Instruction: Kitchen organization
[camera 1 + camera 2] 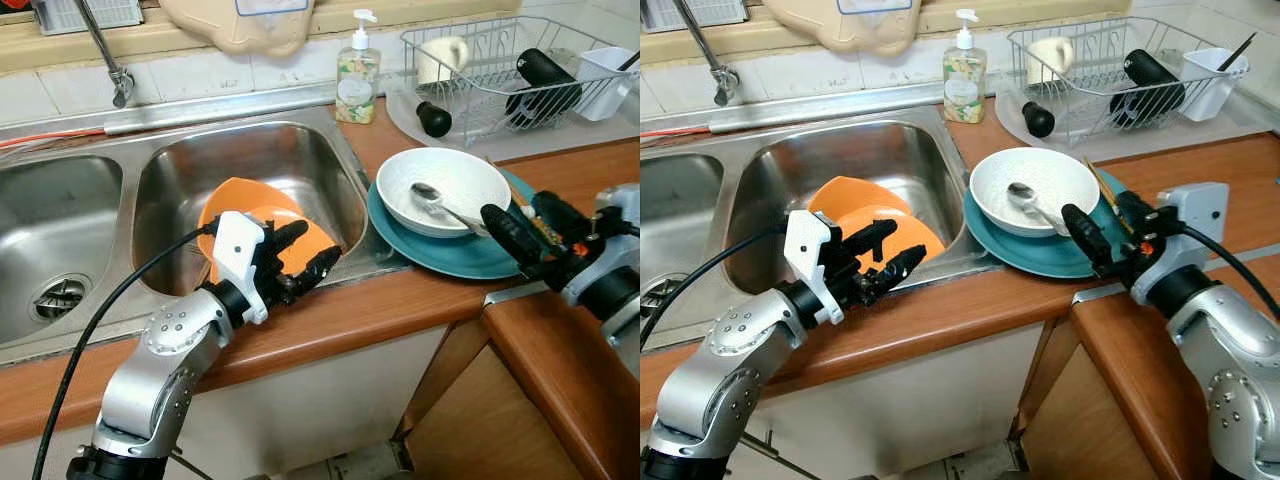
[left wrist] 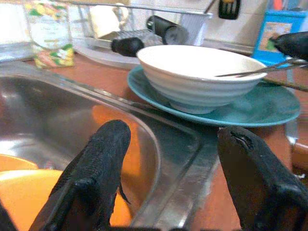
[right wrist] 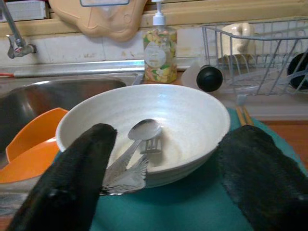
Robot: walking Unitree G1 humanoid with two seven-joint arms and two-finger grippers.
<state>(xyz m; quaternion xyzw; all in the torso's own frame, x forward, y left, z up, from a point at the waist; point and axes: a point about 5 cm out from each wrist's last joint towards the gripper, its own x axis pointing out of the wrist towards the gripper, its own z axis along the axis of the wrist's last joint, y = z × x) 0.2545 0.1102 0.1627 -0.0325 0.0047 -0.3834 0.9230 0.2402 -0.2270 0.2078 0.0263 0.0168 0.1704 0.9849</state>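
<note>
A white bowl (image 1: 452,178) stands on a teal plate (image 1: 440,256) on the wooden counter, right of the sink. A spoon (image 1: 428,194) and a fork (image 3: 150,144) lie inside the bowl. Two orange dishes (image 1: 252,208) lean in the sink's right basin (image 1: 250,150). My left gripper (image 1: 312,250) is open over the basin's front rim, just above the orange dishes and pointing toward the bowl. My right gripper (image 1: 515,207) is open at the teal plate's right edge, fingers aimed at the bowl, touching nothing.
A wire dish rack (image 1: 500,60) at the back right holds a black bottle (image 1: 545,75), a mug and a white utensil cup (image 1: 605,80). A soap bottle (image 1: 357,80) stands behind the sink, a tap (image 1: 105,50) at the back left. Chopsticks (image 3: 243,115) lie on the plate.
</note>
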